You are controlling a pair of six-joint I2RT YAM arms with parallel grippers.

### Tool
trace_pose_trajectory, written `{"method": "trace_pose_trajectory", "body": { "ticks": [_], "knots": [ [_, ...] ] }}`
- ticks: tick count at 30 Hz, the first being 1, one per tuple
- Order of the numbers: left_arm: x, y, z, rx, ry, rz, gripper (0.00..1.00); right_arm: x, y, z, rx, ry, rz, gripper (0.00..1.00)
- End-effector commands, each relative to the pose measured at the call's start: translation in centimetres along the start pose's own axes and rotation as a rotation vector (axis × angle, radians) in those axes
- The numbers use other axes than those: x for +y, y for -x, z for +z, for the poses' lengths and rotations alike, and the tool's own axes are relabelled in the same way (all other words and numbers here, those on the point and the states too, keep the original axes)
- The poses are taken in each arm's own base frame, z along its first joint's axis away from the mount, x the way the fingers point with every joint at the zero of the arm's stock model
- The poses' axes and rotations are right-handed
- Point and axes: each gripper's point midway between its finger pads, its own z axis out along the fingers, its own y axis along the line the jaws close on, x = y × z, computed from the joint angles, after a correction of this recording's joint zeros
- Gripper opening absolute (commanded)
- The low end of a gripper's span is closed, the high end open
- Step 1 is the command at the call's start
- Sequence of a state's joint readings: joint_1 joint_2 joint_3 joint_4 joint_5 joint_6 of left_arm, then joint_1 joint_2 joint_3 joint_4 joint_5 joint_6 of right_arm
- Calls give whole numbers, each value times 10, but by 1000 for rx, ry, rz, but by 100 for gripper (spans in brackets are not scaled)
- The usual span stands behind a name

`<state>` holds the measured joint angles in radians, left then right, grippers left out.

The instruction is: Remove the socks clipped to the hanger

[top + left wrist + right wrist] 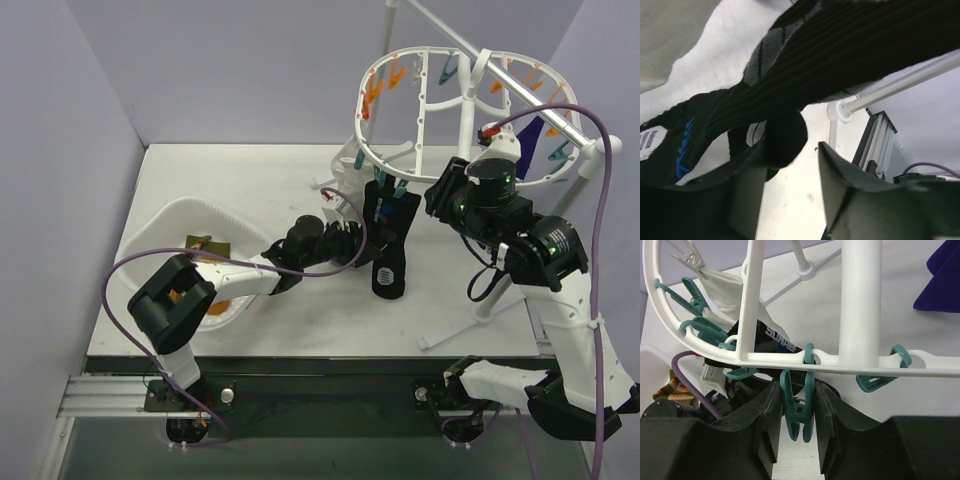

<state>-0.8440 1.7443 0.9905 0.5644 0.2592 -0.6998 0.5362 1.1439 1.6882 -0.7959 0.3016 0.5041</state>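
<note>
The white ring hanger (372, 150) hangs on a stand at the back right, with teal and orange clips. A black sock with white print (390, 245) hangs from teal clips on its near rim. A dark purple sock (533, 135) hangs at the far right, and a white sock (725, 285) is clipped to the rim. My left gripper (358, 243) is open right beside the black sock; the sock (850, 45) drapes over its left finger (747, 190). My right gripper (797, 390) is closed on an empty teal clip (799, 415) under the rim (790, 361).
A white tub (170, 215) at the left holds orange-brown patterned socks (205, 243). The stand's pole (465, 120) and its feet (470, 325) stand close to the right arm. Purple cables loop around both arms.
</note>
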Motion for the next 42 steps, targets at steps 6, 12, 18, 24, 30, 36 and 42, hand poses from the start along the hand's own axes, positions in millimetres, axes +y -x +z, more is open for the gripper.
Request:
{"method": "trace_pose_trajectory", "body": {
  "ticks": [6, 12, 18, 24, 30, 36, 42],
  "knots": [
    [-38, 26, 6, -93, -81, 89, 6, -8, -13, 1, 43, -21, -24, 13],
    [-60, 16, -10, -98, -45, 188, 0, -8, -16, 0, 62, -19, -33, 28],
    [-100, -11, -39, -90, -96, 213, 0, -7, -27, 3, 117, -17, -53, 46],
    [-131, -23, -63, -105, -128, 232, 0, 0, -32, -5, 140, 30, -35, 59],
    [-164, -34, -76, -91, -215, 227, 0, 6, -36, -22, 144, 106, -16, 75],
    [-187, -46, -83, -71, -276, 200, 0, 16, -56, -36, 204, 206, -26, 76],
    [-207, -46, -95, -61, -357, 155, 0, 16, -89, -49, 284, 298, -64, 77]
  ]
}}
